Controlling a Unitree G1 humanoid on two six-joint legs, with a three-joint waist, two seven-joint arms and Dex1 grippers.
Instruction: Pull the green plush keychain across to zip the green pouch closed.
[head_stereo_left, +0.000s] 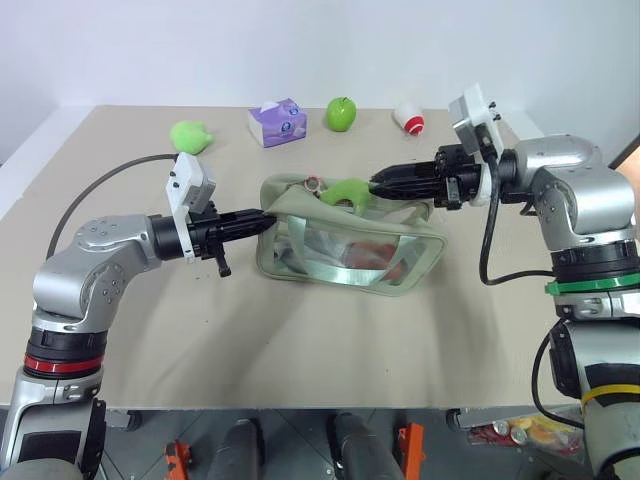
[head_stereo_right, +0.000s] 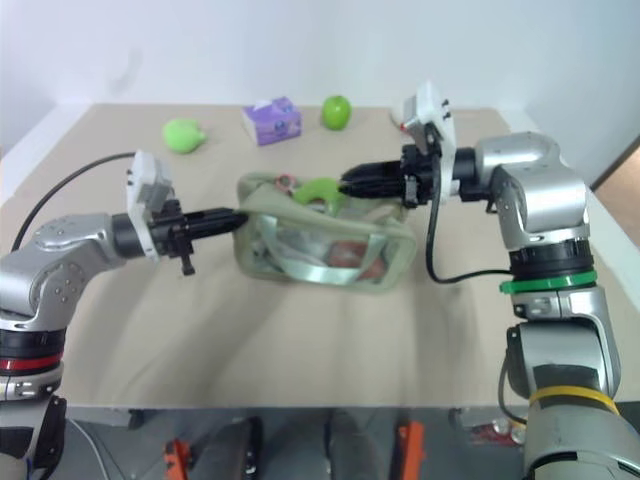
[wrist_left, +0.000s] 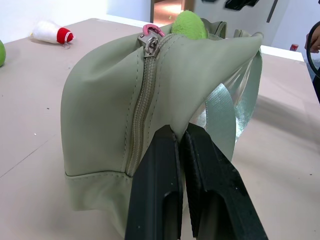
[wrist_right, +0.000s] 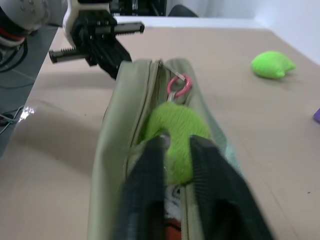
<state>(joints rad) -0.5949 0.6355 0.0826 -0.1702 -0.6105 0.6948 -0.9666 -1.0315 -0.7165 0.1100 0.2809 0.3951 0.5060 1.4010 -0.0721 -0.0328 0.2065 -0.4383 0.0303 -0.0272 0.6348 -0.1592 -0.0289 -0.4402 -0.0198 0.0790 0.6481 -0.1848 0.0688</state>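
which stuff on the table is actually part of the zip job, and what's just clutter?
In the job:
- green pouch
- plush keychain on its zipper
- left end effector, pinching the pouch's end
- right end effector, closed on the keychain

Lying about:
- plush lump
- tissue pack
- apple
- red-and-white toy

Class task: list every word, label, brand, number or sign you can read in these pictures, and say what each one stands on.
No text can be read anywhere.
The purple tissue pack carries a print too small to read.
The green pouch, green plush keychain and both pincers bear no visible lettering.
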